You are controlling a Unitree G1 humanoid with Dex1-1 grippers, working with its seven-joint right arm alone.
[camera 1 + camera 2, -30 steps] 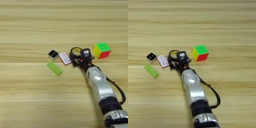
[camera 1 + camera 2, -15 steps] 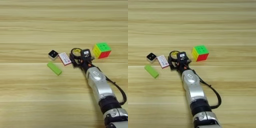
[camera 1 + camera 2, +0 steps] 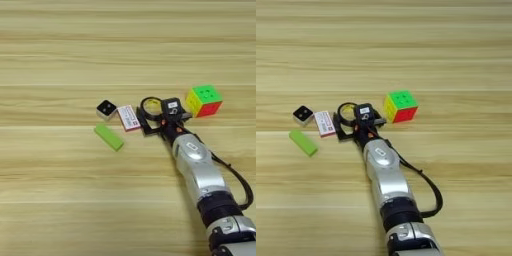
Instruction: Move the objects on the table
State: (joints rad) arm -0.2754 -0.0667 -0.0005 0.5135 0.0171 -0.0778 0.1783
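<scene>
Gripper (image 3: pixel 155 120) at tape ring (image 3: pixel 150 105) (card (image 3: pixel 128 118) beside).

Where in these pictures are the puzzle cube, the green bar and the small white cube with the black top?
puzzle cube (image 3: pixel 203 100), left eye view, on its green top face.
green bar (image 3: pixel 109 137), left eye view, middle of its flat top.
white cube (image 3: pixel 302 114), right eye view, on its black top.

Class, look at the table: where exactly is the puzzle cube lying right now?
The puzzle cube lies on the table right of centre, furthest right of all the small things, just right of the gripper and the black tape ring.
</scene>
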